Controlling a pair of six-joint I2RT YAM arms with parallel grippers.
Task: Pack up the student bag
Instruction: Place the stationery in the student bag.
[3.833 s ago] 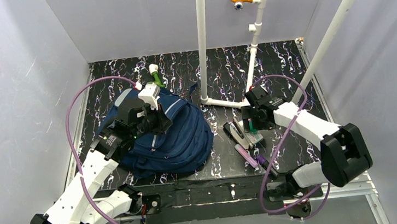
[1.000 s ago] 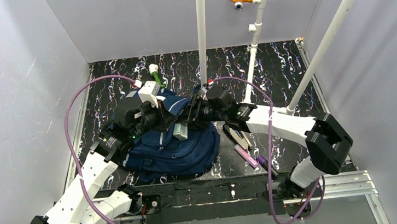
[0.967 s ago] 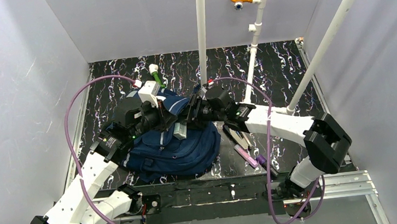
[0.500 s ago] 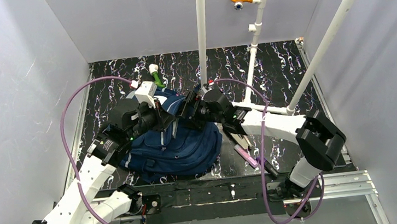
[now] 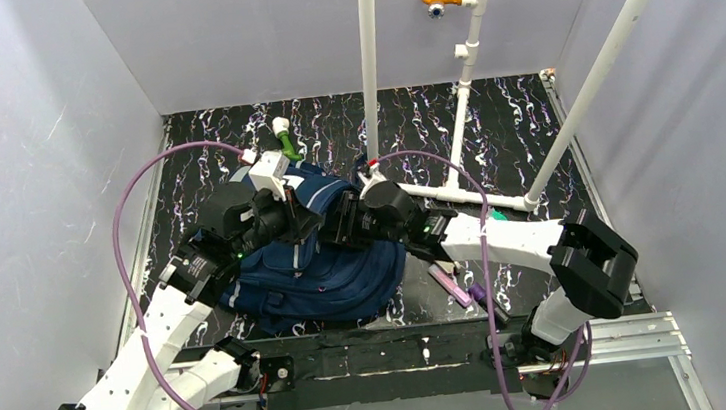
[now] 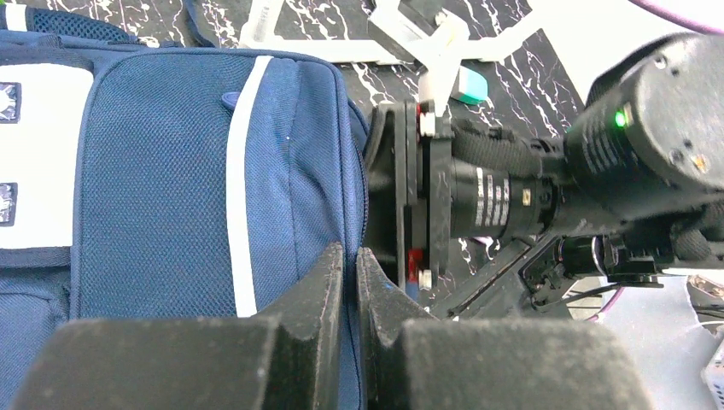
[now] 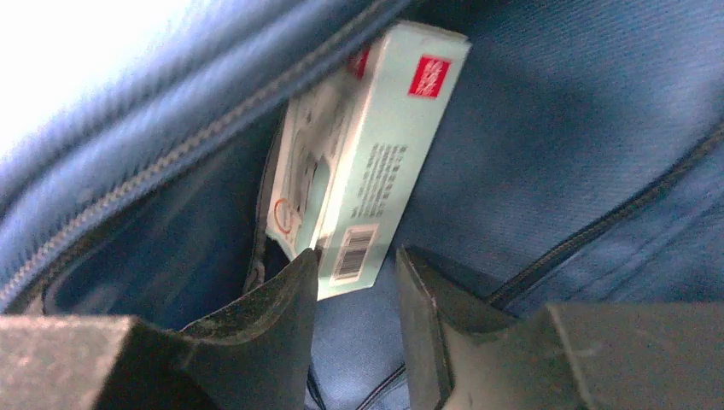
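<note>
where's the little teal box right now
In the right wrist view the pale teal box lies tilted inside the open mouth of the student bag, its near end between the parted fingers of the right gripper.

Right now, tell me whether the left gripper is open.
No, in the left wrist view the left gripper is pinched shut on a fold of the student bag along its blue fabric edge.

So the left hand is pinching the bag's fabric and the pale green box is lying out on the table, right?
Not quite: the pale green box is inside the student bag, in its open compartment just ahead of the right hand, as the right wrist view shows. The left hand does pinch the bag's fabric.
</note>
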